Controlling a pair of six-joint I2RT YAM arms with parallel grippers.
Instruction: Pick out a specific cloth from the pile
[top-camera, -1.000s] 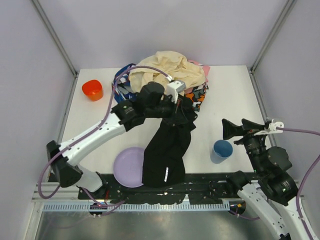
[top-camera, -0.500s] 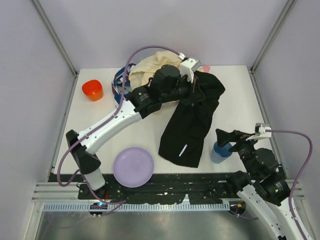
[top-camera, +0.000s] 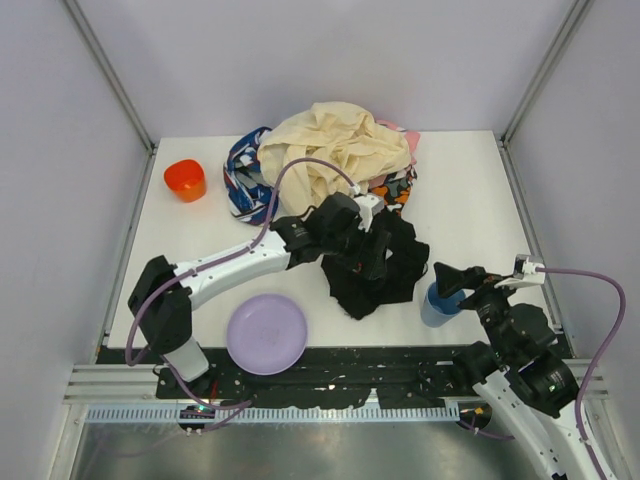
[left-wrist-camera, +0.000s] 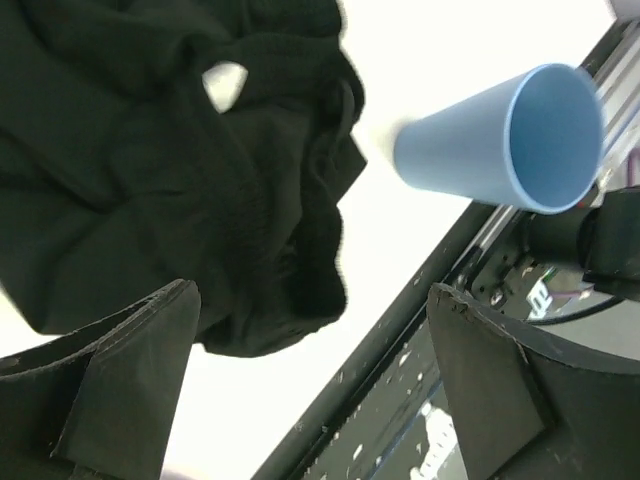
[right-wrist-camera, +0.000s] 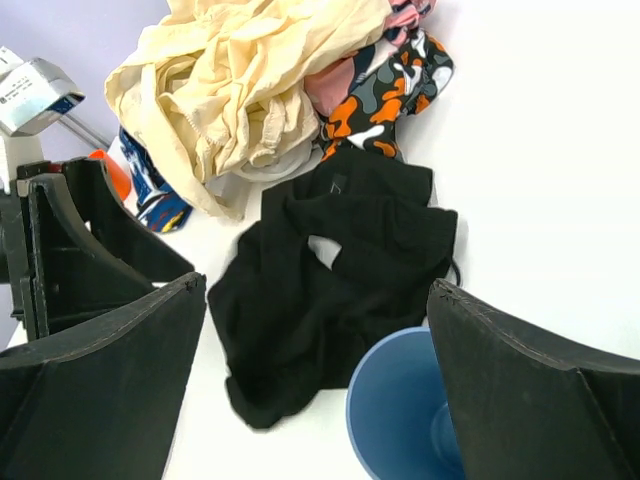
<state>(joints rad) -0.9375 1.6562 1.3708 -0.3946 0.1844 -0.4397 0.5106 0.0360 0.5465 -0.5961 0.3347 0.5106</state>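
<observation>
The black cloth (top-camera: 378, 272) lies crumpled on the white table, just in front of the pile (top-camera: 335, 155) of cream, patterned, orange-black and pink garments. My left gripper (top-camera: 376, 243) hovers low over the cloth. In the left wrist view this gripper (left-wrist-camera: 312, 292) stands open and empty, the cloth (left-wrist-camera: 150, 170) lying free beyond its fingers. My right gripper (top-camera: 447, 279) is open beside the blue cup. In the right wrist view the cloth (right-wrist-camera: 330, 290) and the pile (right-wrist-camera: 250, 90) lie ahead of the open right gripper (right-wrist-camera: 318, 290).
A blue cup (top-camera: 440, 303) stands right of the cloth, close under the right gripper. A purple plate (top-camera: 267, 333) sits near the front edge, and an orange cup (top-camera: 185, 180) at the far left. Grey walls enclose the table.
The left gripper carried the hanging black cloth away from the pile, came down and opened. The cloth now lies bunched on the table. The right arm shifted slightly.
</observation>
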